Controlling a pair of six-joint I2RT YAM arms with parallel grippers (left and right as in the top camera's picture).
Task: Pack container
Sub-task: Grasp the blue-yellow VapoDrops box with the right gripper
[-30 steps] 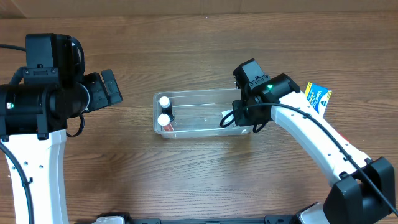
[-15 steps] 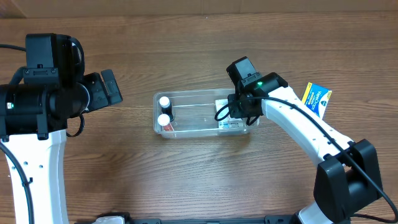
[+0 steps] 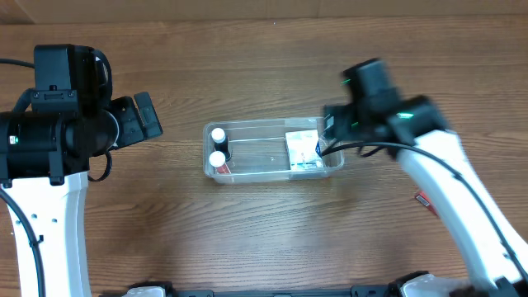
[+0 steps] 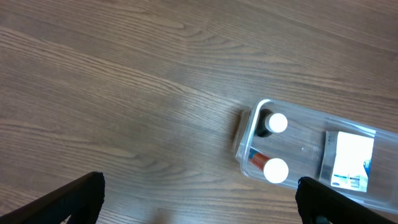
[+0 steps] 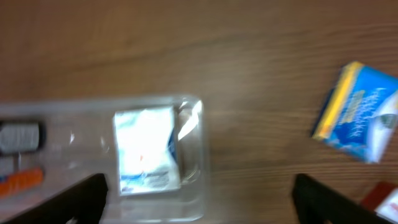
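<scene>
Our left end effector (image 4: 202, 208) and right end effector (image 5: 202, 205) hang empty, both spread wide. Central on the worktop (image 3: 264, 239) lies the container (image 3: 257, 124); we judge it light, stiff and slick, best pinched at its rim. Inside, a white box (image 3: 302, 150) sits at three o'clock, the bottles (image 3: 218, 159) at nine.

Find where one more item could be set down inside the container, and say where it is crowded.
The middle of the container is bare, bordered by the white-capped bottles at its left end and the white box at its right end; both ends are crowded. Outside, open wood lies between its right wall and the blue and yellow box.
</scene>
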